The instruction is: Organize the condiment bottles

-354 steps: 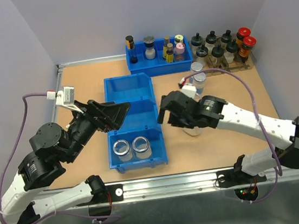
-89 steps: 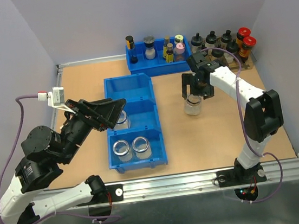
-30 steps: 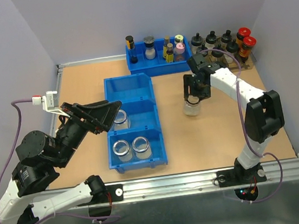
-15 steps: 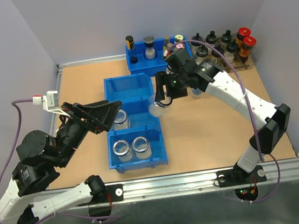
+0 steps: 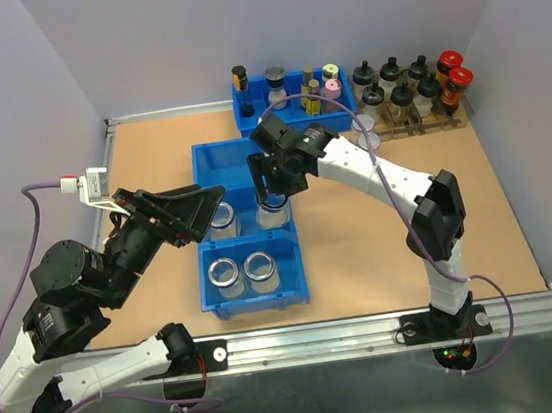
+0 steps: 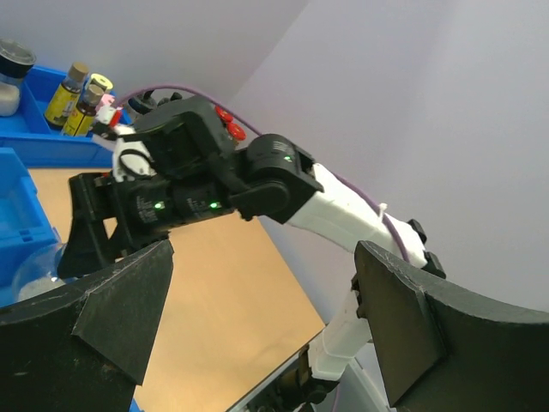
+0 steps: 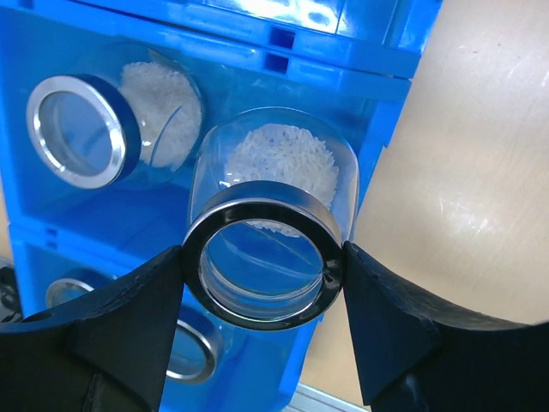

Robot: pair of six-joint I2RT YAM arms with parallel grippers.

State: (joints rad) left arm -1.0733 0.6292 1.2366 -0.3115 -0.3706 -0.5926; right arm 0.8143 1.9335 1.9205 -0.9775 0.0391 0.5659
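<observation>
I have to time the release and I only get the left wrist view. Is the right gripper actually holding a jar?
Observer: Yes. In the right wrist view the right gripper is shut on a clear jar with a silvery rim and white grains inside.
Operator: Where is it relative to the bin?
Observer: In the top view it is at the right side of the middle compartment of the blue bin. I cannot tell whether it touches the floor.
Operator: What is already in there?
Observer: A second jar stands beside it in the same compartment, and two more jars are in the near compartment.
</observation>
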